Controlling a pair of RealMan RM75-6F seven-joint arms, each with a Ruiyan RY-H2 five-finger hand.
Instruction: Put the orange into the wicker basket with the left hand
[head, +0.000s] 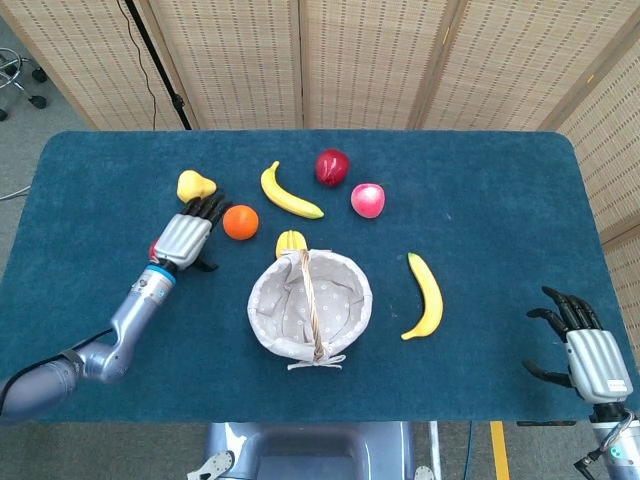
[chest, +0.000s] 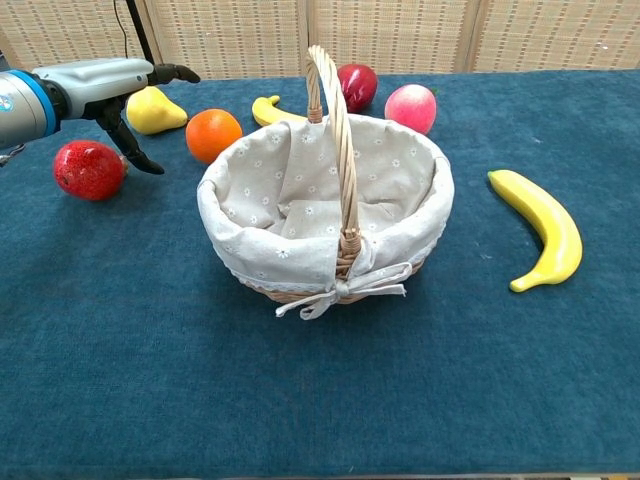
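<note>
The reach is in hand: the left hand (head: 187, 238), fingers spread and empty, hovers just beside the orange (head: 240, 222). Next it must close around it, then carry it to the basket (head: 355, 275).

Both hands, left hand (head: 184, 238) and right hand (head: 597, 362), have ribbed silver backs; black fingers (head: 209, 206); only the left has a blue wrist band.
</note>
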